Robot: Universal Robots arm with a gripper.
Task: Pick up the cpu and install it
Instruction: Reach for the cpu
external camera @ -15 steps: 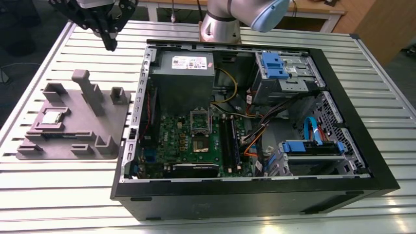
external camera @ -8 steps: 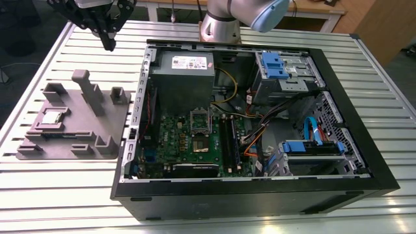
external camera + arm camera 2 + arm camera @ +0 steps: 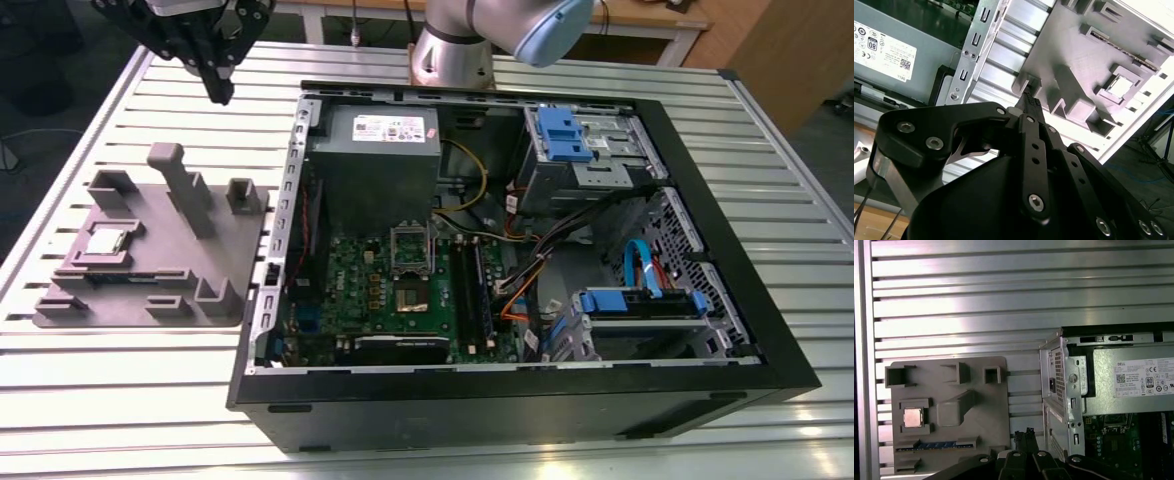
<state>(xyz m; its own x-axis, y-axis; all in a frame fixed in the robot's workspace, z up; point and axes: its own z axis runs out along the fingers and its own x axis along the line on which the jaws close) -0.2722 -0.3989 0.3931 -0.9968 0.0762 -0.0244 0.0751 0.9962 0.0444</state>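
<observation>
- Table (image 3: 120,400): slatted aluminium top; we see everything standing on it.
- PC case (image 3: 534,405): black, lying on its side with the panel off, on the exterior view's right of the table. Its metal corner also shows in both wrist views.
- Power supply (image 3: 380,150): grey box in the case's far corner, labelled face up.
- Motherboard (image 3: 380,290): green, flat on the case floor just in front of the power supply.
- Fixture tray (image 3: 147,305): grey plastic with raised blocks and pockets, flat on the table just beside the case on the exterior view's left, apart from it. We also get it in the first wrist view (image 3: 989,405) and the second wrist view (image 3: 1064,45).
- Gripper (image 3: 220,92): black fingers closed together, tips meeting, nothing between them. It hangs above the table past the tray's far edge, near the case corner, touching nothing. The closed tips show in the first wrist view (image 3: 1024,436) and the second wrist view (image 3: 1029,98).
- Cpu (image 3: 107,240): silvery square sitting flat in a framed pocket of the tray, on the side away from the case, well apart from the gripper. Same seat in both wrist views (image 3: 913,417) (image 3: 1119,87).
</observation>
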